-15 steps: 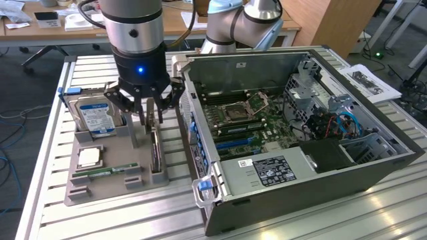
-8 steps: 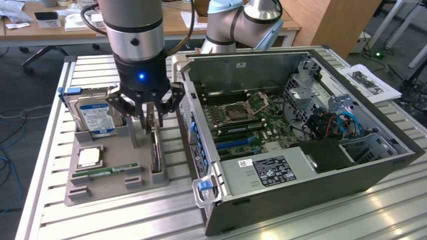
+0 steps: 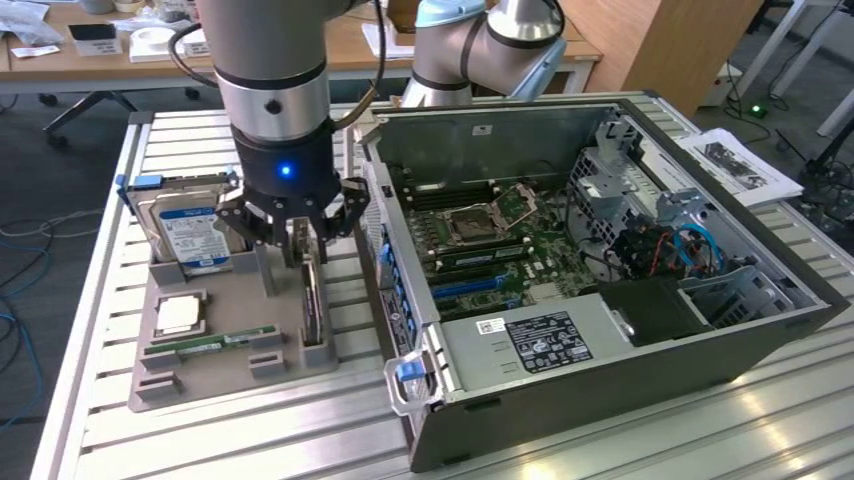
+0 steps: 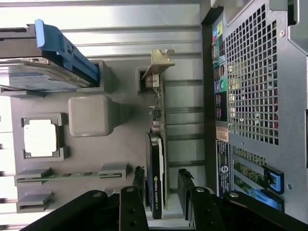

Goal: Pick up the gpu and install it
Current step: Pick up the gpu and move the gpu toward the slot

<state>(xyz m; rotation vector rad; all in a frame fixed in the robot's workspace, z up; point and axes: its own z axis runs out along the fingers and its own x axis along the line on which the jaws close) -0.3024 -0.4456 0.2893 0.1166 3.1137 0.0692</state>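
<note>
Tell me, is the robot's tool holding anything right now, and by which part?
Nothing is held. The tool is open and straddles the gpu, which stands on edge in the gray tray. One finger is on each side of the card, with a gap showing.

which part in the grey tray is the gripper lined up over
The gpu: the dark card standing on edge, nearest the computer case. The hard drive, processor and ram stick sit aside.
</note>
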